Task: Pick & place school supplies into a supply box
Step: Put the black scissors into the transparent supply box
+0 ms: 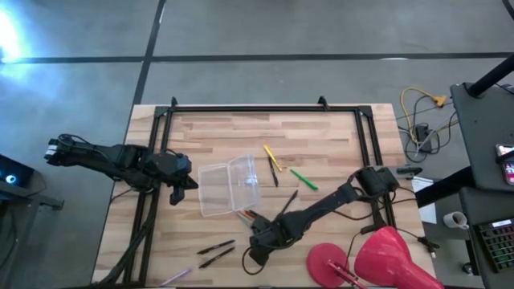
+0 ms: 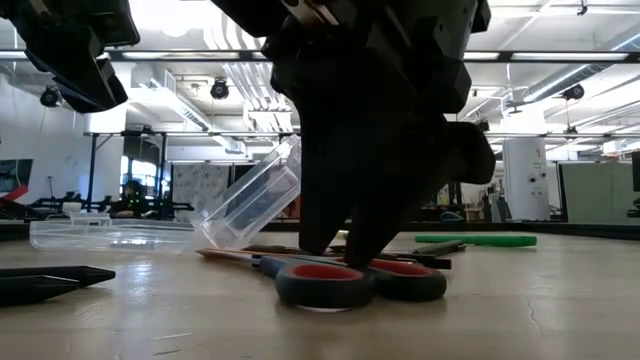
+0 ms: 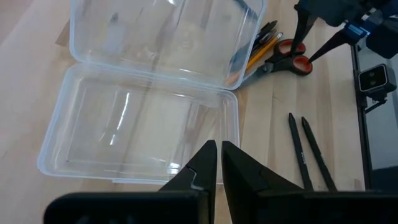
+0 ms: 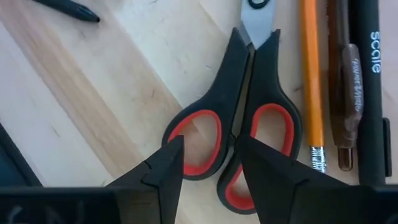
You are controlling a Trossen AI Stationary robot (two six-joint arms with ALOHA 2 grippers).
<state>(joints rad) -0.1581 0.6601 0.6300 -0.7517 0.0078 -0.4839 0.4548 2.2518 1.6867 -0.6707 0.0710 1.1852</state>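
The red-and-black scissors point(image 4: 233, 124) lie flat on the table beside an orange pencil point(image 4: 311, 74), a brown pen point(image 4: 345, 81) and a black pen point(image 4: 370, 74). My right gripper point(image 4: 210, 142) is open, pointing down over the scissors' handles point(image 2: 350, 280), with one finger on either side of one loop. The clear supply box point(image 1: 227, 187) sits open on the table, its lid point(image 2: 250, 200) tilted up. My left gripper point(image 3: 219, 152) is shut and hovers by the box's near left corner point(image 1: 178, 193). Yellow point(image 1: 271, 156), green point(image 1: 303, 180) and black pens lie to the right of the box. My right gripper comes at the scissors from above, its fingertips point(image 4: 177, 146) straddling one of the two handle loops point(image 4: 239, 106). Whether they touch the handles, I cannot tell. The scissors lie flat on the table.
Two black pens point(image 1: 215, 251) and a pale pen point(image 1: 175, 277) lie near the table's near edge. A red round object point(image 1: 329, 261) and a pink one point(image 1: 385, 253) stand at the near right corner. A black frame point(image 1: 265, 108) runs along the table's far and side edges.
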